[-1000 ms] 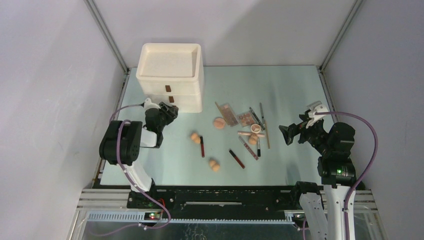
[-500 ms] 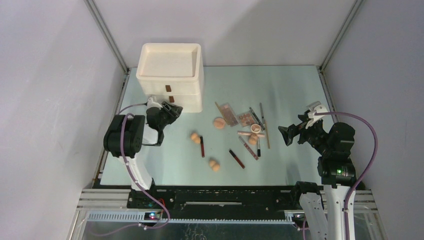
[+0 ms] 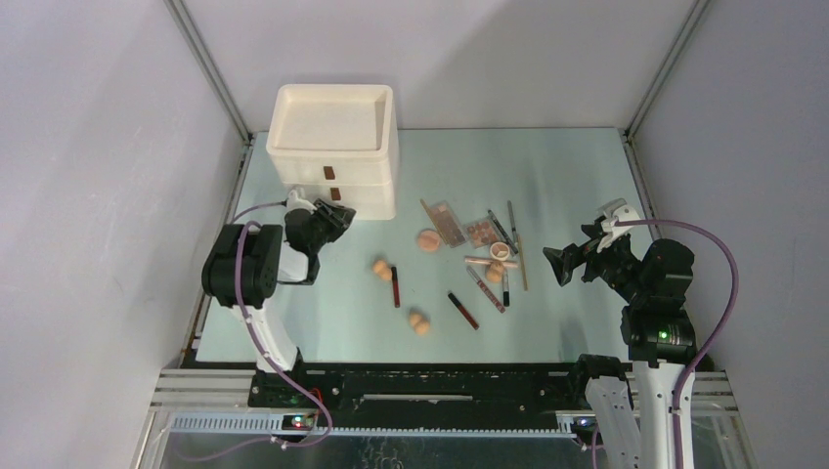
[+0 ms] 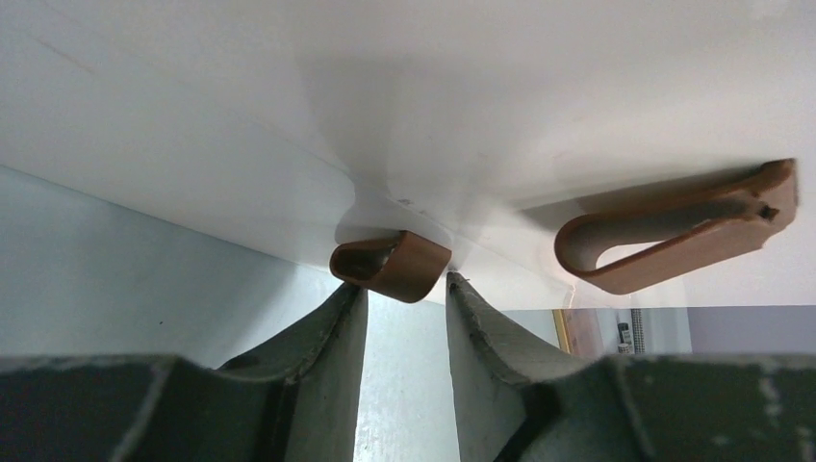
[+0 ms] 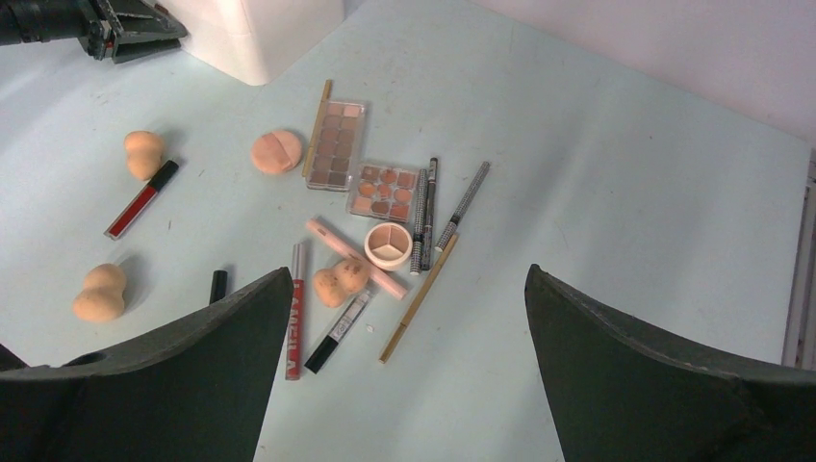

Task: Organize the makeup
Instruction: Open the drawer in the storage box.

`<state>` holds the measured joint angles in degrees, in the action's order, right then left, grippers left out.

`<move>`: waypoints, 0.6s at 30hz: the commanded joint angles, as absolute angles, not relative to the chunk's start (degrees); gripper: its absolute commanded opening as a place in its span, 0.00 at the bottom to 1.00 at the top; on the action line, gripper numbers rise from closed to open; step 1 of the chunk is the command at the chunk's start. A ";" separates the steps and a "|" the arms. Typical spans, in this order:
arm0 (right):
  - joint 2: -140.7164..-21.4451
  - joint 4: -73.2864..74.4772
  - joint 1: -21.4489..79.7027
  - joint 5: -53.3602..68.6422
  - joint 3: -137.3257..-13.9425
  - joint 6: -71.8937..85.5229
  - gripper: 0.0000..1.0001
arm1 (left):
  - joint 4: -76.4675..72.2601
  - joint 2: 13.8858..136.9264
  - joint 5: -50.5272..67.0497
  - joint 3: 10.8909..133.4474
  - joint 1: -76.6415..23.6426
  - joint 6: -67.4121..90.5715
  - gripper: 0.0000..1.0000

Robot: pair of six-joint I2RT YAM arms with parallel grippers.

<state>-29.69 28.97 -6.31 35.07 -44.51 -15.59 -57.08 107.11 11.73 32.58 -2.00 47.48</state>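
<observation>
Left gripper point(image 4: 404, 289) sits right against the front of the cream drawer box point(image 3: 332, 147), its jaws partway apart with a narrow gap between them. A small brown drawer handle point(image 4: 392, 265) lies just at the fingertips. The tips flank its lower edge, but nothing is clamped between them as far as the left wrist view shows. A second, larger-looking handle point(image 4: 674, 231) shows off to one side. Right gripper point(image 5: 406, 277) hangs spread wide and holds nothing, well apart from the box and looking down over the cluster of cosmetics.

By my judgement the task has barely begun. All the makeup lies loose on the table point(image 3: 567, 176). Two peach sponges point(image 3: 381, 268) sit near the middle, with a dark-red tube point(image 3: 395, 285) beside one of them. A round puff point(image 3: 428, 239) lies next to the two palettes point(image 3: 446, 223), and the round compact point(image 5: 389, 244) sits among the pencils point(image 3: 515, 244) and slim tubes further right. None of it shows in the box's top tray, and the drawers look closed. Opening a drawer seems to be the step in hand, with every piece left to sort.

Compared with a second ago, the left arm has swung in closer to the box, bringing its gripper from just short of the front up against it. Its jaws have narrowed. The right gripper has drifted only slightly, and the makeup has not shifted
</observation>
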 commanded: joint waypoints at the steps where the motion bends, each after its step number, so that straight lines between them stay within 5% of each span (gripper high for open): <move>1: -29.33 28.74 -6.59 36.19 -44.43 -16.29 1.00 | -58.95 103.77 9.75 32.51 -1.27 46.10 0.38; 18: -29.37 28.83 -6.66 36.39 -44.47 -16.42 1.00 | -62.00 99.24 10.33 28.80 -0.88 45.07 0.00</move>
